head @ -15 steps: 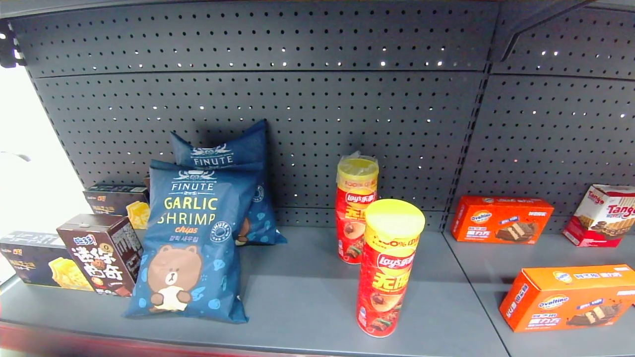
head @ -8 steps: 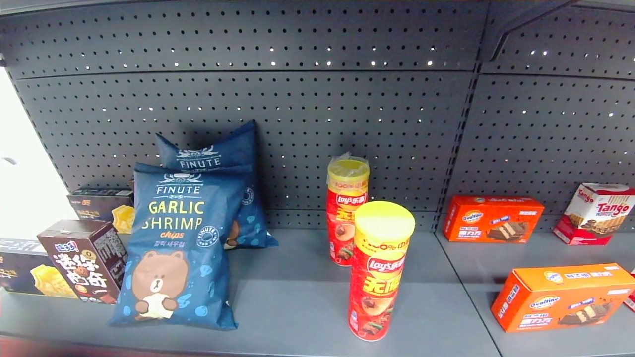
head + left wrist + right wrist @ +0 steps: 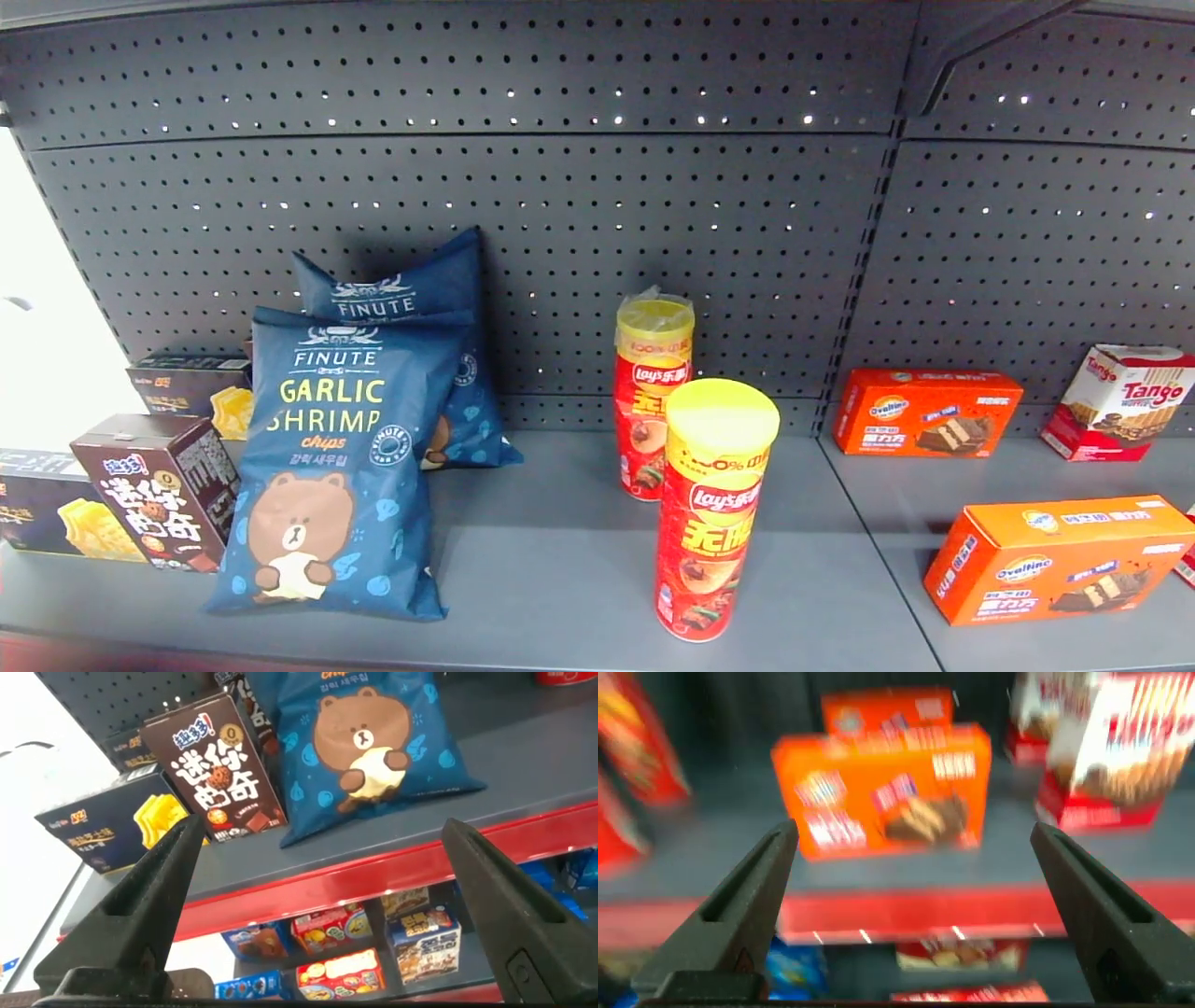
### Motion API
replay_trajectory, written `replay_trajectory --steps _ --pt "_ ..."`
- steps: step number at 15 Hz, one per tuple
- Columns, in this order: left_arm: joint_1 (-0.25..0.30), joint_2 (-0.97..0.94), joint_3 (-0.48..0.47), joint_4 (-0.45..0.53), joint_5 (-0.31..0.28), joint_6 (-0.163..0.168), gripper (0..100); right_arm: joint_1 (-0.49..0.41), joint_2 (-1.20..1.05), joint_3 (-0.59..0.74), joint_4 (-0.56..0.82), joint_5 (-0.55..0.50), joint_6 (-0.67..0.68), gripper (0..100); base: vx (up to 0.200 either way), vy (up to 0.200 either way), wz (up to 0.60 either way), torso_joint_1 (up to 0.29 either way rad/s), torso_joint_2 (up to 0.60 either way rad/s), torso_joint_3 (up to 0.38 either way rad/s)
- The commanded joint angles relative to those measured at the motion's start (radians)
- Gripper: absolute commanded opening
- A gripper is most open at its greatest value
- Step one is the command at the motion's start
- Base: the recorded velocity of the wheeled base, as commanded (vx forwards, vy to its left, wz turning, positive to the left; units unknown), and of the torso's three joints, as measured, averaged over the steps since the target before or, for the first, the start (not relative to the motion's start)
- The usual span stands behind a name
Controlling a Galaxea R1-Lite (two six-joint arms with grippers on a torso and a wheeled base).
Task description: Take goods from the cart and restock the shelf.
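Before the part-stocked shelf point(image 3: 560, 551), my left gripper point(image 3: 322, 829) and right gripper point(image 3: 915, 833) show fingers released, empty: I judge restocking unfinished.

Your head camera looks down on the shelf point(image 3: 560, 551); closer wrist cameras face its edge, sharing blue bag point(image 3: 327, 467), orange box point(image 3: 1060, 555).

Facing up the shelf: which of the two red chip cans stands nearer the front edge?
The can with the bare yellow lid; the other can, wrap crinkled over its lid, stands back by the pegboard.
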Motion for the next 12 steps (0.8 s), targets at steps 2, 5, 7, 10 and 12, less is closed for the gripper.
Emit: replay_trajectory --steps 2,5,7,10,12 --pt "0.000 0.007 -0.003 -0.001 0.001 0.001 100 0.132 0.408 -0.367 0.029 0.096 -0.067 100 0.000 0.000 0.00 0.000 0.00 0.000" --pt "-0.008 0.035 -0.010 -0.003 -0.005 0.001 100 0.262 0.747 -0.442 -0.055 0.138 -0.176 100 0.000 0.000 0.00 0.000 0.00 0.000" --pt "-0.008 0.052 -0.010 -0.003 -0.005 0.001 100 0.325 0.903 -0.444 -0.144 0.139 -0.178 100 0.000 0.000 0.00 0.000 0.00 0.000" --pt "-0.015 0.099 -0.027 -0.006 -0.008 0.001 100 0.411 1.066 -0.473 -0.165 0.136 -0.178 100 0.000 0.000 0.00 0.000 0.00 0.000" --pt "-0.035 0.119 -0.029 -0.006 -0.008 -0.004 100 0.483 1.123 -0.474 -0.165 0.121 -0.176 100 0.000 0.000 0.00 0.000 0.00 0.000"
